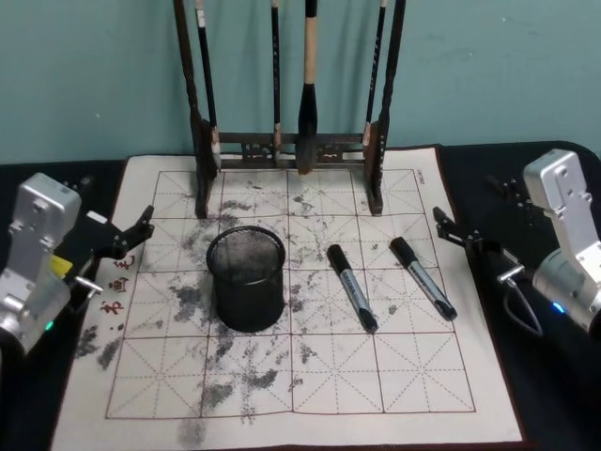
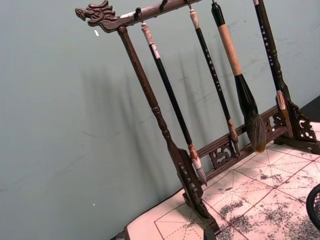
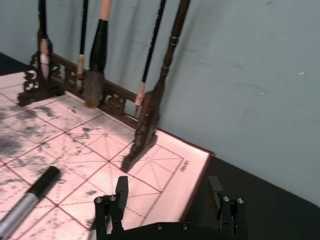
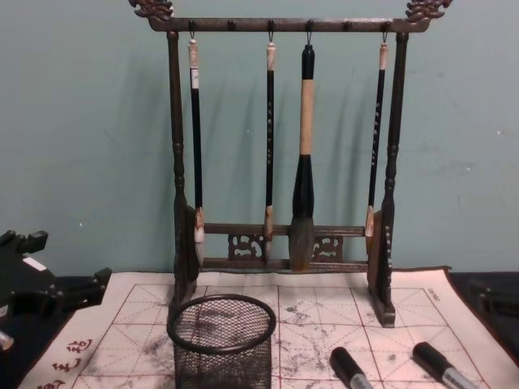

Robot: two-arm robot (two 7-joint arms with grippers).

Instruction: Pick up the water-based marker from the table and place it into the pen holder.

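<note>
Two black-capped, grey-bodied water-based markers lie on the ink-stained practice mat, one (image 1: 351, 287) just right of the pen holder and another (image 1: 423, 277) farther right. The pen holder (image 1: 246, 279), a round black mesh cup, stands upright at the mat's centre-left with nothing showing inside. My left gripper (image 1: 122, 249) hovers open over the mat's left edge, holding nothing. At the mat's right edge my right gripper (image 1: 470, 246) is open and empty too; in its wrist view the gripper (image 3: 168, 195) spreads wide, a marker (image 3: 27, 200) lying well off to one side of it.
A tall dark wooden brush rack (image 1: 291, 150) with several hanging brushes stands across the back of the mat, behind the holder. A teal wall rises right behind it. Black table surface (image 1: 554, 395) borders the mat on both sides.
</note>
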